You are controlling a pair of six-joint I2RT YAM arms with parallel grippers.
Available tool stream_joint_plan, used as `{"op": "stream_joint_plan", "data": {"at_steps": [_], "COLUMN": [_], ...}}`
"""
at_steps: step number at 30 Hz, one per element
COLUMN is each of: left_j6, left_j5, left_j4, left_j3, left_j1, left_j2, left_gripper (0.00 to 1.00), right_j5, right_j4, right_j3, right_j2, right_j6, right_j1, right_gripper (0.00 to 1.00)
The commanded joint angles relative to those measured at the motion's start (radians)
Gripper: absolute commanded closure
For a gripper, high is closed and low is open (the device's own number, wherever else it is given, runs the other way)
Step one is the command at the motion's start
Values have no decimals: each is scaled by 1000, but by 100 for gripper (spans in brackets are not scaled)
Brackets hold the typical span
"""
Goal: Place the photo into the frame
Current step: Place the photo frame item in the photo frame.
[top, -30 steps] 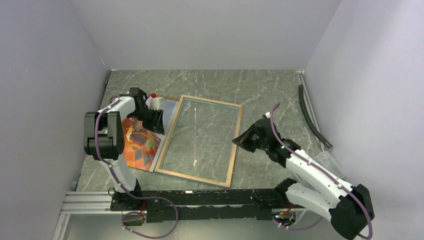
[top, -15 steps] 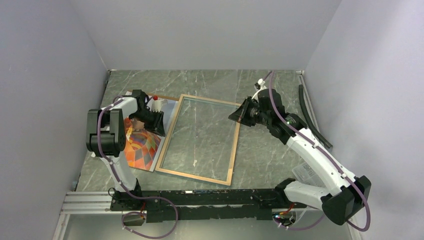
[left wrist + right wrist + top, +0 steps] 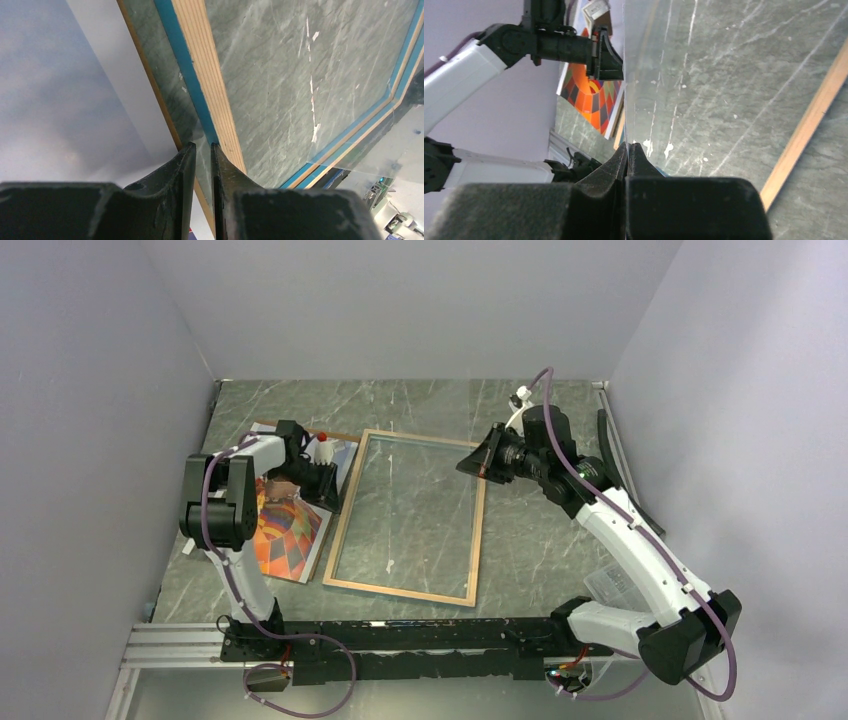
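Plain pale walls (image 3: 400, 310) close in three sides, leaving little room to swing anything wide. They enclose a grey-green marbled table (image 3: 530, 550), which is hard, smooth and probably slick under a sliding rim.

The frame (image 3: 400, 593) lies in the middle of the table, its pale wood back facing up, and its clear pane (image 3: 410, 510) shows the marble through it. It looks stiff and light. The rim is thin and the pane is likely to crack or pop loose if twisted, so the rim corners are the safest places to hold, with both ends moved evenly.

The photo (image 3: 285, 540) lies picture-side up at the frame's 9 o'clock, just beside its long rim and partly under the left arm. It is thin paper, limp and easily creased. A pinch on the white border at one corner, or a slide across the table, would suit it better than a grab in the middle.

The left hand (image 3: 328, 485) is at the frame's 9 o'clock side. Its wrist view shows the fingers (image 3: 185, 165) drawn almost together in the gap between the photo and the frame, so it seems not to be gripping the frame. The right hand (image 3: 475, 462) is at the 1 o'clock corner, with its fingers (image 3: 616, 162) pressed tight on the pane's edge.
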Motion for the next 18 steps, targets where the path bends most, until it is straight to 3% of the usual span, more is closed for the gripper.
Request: {"op": "stream_joint_plan", "data": {"at_steps": [1,6,12,18], "left_j6": [-39,-66,-90,-66], "left_j5": [74,100,145,136], "left_j4": [31,34,15,4], "left_j3": [4,8,41,27], "left_j1": [-5,14,130,160], "left_j2": [-17,-57,-84,-103], "left_gripper": [77,76,76,76], "right_j5": [-45,-76,-86,-85], "right_j4": [161,306,516,614], "right_j3": [37,-35,-191,-303], "right_j2": [-23,-42,-66,-62], "right_j6": [56,165,316,361], "right_j1": [-2,-3,-1,-1], "right_gripper": [100,100,100,100]}}
